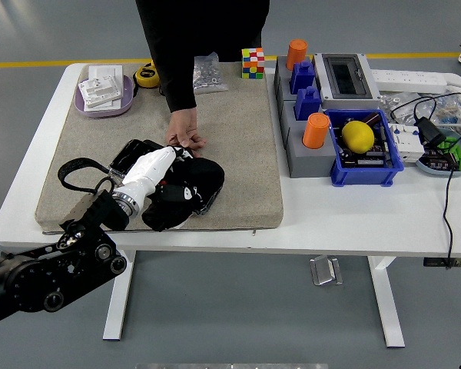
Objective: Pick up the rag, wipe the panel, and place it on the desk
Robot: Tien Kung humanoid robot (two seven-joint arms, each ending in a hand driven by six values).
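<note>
A black rag (186,189) lies over the right part of a black glossy panel (131,153) on the beige mat (238,131). My left hand (174,184) reaches in from the lower left with a white forearm and is shut on the rag, pressing it on the panel. A person's hand (184,135) at the far side holds the panel's top edge. The right arm is out of view.
A purple tray (100,104) with white parts and a yellow tape measure (146,74) sit at the back left. A colour cube (253,63), grey and blue blocks with orange cylinders (316,131), a blue bin (366,150) with a yellow ball, and cables lie to the right.
</note>
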